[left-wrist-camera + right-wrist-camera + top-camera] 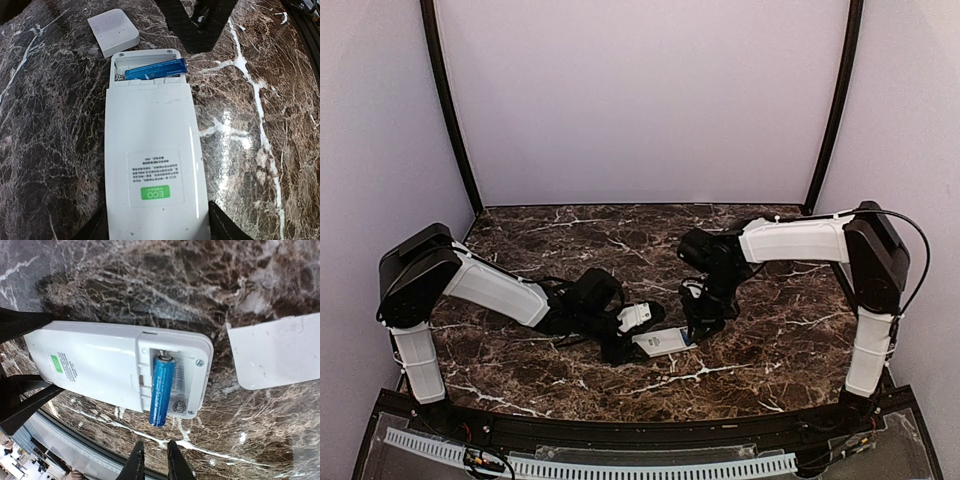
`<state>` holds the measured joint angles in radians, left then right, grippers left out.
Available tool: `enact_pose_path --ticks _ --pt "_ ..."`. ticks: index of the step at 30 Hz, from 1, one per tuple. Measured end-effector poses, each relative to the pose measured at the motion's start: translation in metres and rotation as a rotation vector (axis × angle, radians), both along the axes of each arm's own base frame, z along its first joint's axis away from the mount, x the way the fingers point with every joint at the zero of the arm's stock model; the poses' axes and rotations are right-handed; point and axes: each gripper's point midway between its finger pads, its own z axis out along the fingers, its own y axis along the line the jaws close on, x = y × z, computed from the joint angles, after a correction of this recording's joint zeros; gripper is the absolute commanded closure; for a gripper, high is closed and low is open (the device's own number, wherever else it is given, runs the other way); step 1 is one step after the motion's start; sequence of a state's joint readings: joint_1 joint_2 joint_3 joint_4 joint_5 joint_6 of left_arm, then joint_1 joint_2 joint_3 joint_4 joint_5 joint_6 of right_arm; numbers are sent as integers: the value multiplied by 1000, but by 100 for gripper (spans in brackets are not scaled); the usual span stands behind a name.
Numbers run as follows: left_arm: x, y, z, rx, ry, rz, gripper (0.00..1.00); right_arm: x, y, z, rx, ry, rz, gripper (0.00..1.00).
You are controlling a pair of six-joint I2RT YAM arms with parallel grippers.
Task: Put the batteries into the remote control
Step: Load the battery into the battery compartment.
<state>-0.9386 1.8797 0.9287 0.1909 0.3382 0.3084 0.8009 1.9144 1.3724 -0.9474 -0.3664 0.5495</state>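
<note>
The remote control [150, 165] lies face down on the marble, its back label up and its battery compartment open. One blue battery [161, 390] sits askew in the compartment, one end against the spring and the other poking out over the remote's edge. It also shows in the left wrist view [155, 70]. I see no other battery. My left gripper [157, 222] is shut on the remote's label end, a finger on each side. My right gripper [152, 460] hangs just off the battery's free end, its fingers a narrow gap apart and empty.
The small white cover piece [280, 352] lies on the marble just beyond the remote's open end, also in the left wrist view [112, 32]. The table's front edge [640, 425] runs close below the remote [660, 342]. Both arms meet at the table's near middle.
</note>
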Motion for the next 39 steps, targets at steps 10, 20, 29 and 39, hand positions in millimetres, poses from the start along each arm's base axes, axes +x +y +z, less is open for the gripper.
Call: enact_pose_path --ticks 10,20,29,39 --pt "0 0 0 -1 1 -1 73 -25 2 -11 -9 67 -1 100" --pt "0 0 0 -1 2 -2 73 -22 2 -19 -21 62 -2 100" --pt "0 0 0 -2 1 -2 73 -15 3 -24 -40 41 12 100" --pt "0 0 0 -2 2 -2 72 -10 5 -25 -42 27 39 100"
